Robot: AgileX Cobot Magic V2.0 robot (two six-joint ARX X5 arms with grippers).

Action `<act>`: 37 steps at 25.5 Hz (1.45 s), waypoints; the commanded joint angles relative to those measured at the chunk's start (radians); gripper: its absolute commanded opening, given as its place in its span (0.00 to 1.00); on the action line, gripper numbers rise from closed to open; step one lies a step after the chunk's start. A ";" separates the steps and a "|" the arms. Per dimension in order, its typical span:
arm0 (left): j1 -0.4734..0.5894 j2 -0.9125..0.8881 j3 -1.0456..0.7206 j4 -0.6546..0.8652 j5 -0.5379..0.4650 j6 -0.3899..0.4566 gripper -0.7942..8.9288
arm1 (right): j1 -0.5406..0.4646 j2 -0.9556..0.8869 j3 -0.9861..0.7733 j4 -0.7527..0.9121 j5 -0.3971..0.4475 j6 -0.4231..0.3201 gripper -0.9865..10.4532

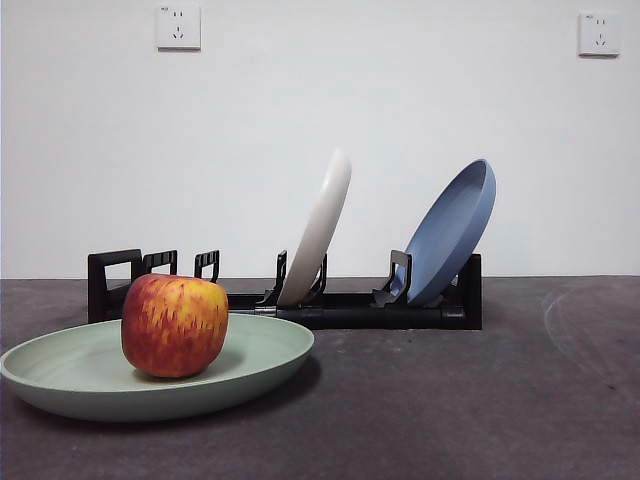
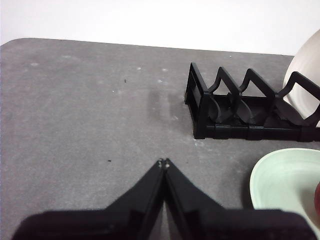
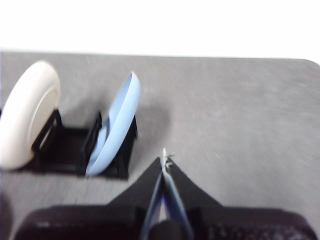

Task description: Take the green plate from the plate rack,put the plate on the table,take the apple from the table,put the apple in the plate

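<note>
The green plate (image 1: 255, 362) lies flat on the table (image 1: 480, 400) at the front left, with the red and yellow apple (image 1: 174, 325) resting in it. The black plate rack (image 1: 350, 305) stands behind it. In the left wrist view my left gripper (image 2: 163, 163) is shut and empty above bare table, apart from the rack's handle end (image 2: 200, 107) and the plate's edge (image 2: 285, 175). In the right wrist view my right gripper (image 3: 165, 159) is shut and empty, raised near the rack's other end (image 3: 115, 160). Neither gripper shows in the front view.
A cream-white plate (image 1: 318, 225) and a blue plate (image 1: 452, 232) lean in the rack's slots; both also show in the right wrist view, cream (image 3: 27, 112) and blue (image 3: 117, 125). A white wall with two sockets stands behind.
</note>
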 commanded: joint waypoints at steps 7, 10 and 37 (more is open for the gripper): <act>0.001 -0.002 -0.006 0.010 0.005 0.014 0.08 | -0.192 -0.253 -0.597 0.404 -0.154 -0.024 0.09; 0.001 -0.002 -0.006 0.010 0.005 0.014 0.08 | -0.192 -0.351 -0.682 0.406 -0.144 -0.024 0.09; 0.001 -0.001 -0.006 0.010 0.005 0.014 0.08 | -0.190 -0.691 -0.796 0.248 -0.076 0.025 0.09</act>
